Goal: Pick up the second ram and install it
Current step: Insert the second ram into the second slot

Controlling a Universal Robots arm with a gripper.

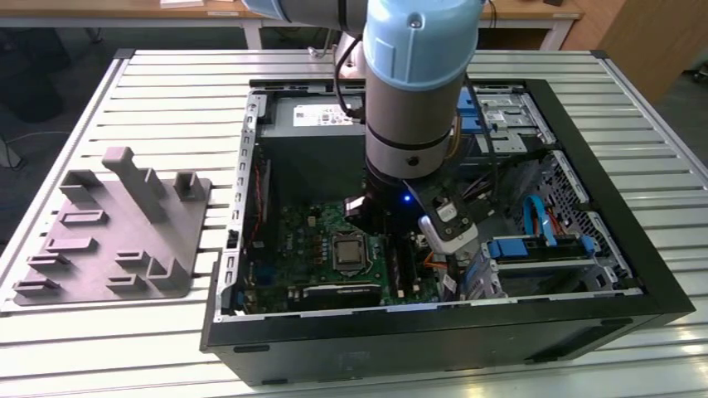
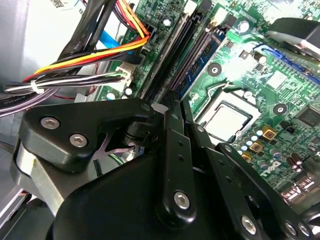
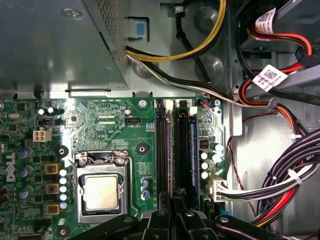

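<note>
Gripper (image 3: 175, 202), jaws abt shut, hold unclear, hangs at end of second ram (image 3: 188, 150), slotted lengthwise beside CPU (image 3: 101, 192).

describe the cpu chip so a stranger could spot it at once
Inside the open black computer case on the slatted metal table lies a green motherboard. Near its middle, beside the long black memory slots, sits the square silver processor in a metal latch frame. It is the only plain, shiny square among small parts.

Grey fixture plate (image 1: 116, 236) – beside computer case (image 1: 619, 257)
</note>
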